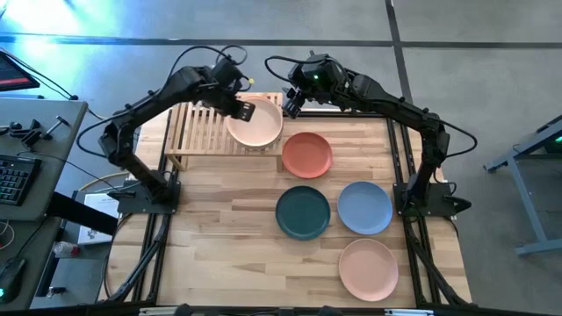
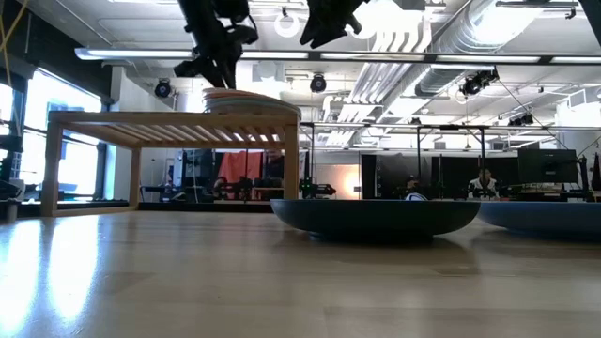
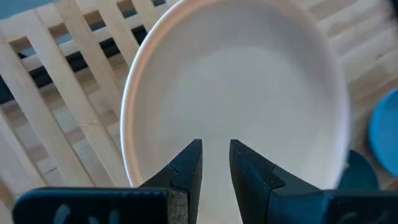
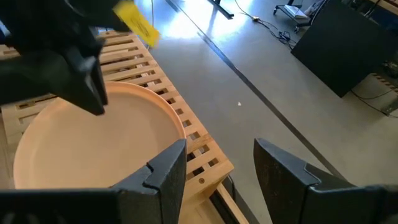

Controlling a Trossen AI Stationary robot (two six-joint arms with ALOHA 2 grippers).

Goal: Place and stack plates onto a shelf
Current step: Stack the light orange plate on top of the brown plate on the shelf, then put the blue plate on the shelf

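Item: stack of plates on the shelf (image 1: 211,129), upper centre-left of the high view. Top plate, beige (image 1: 255,122), sits at the shelf's right end, its rim overhanging the edge slightly toward the terracotta plate (image 1: 307,154).

Left claw (image 1: 241,110): over the beige plate's upper-left rim; in its wrist view the fingers (image 3: 186,169) stand a narrow gap apart above the plate's bowl, gripping nothing visible. Judged released.

Right claw (image 1: 291,103): just off the shelf's right end, beside the beige plate, jaws wide apart and empty.

On the bench (image 1: 228,246), awaiting stacking: terracotta, dark teal (image 1: 303,212), light blue (image 1: 364,207), peach (image 1: 369,268), running toward the lower right of the frame.

Step in hand, as judged: moving the left claw above the beige plate. To do well: lift the left claw straight up, clear of the rim, without dragging the plate further off the edge.
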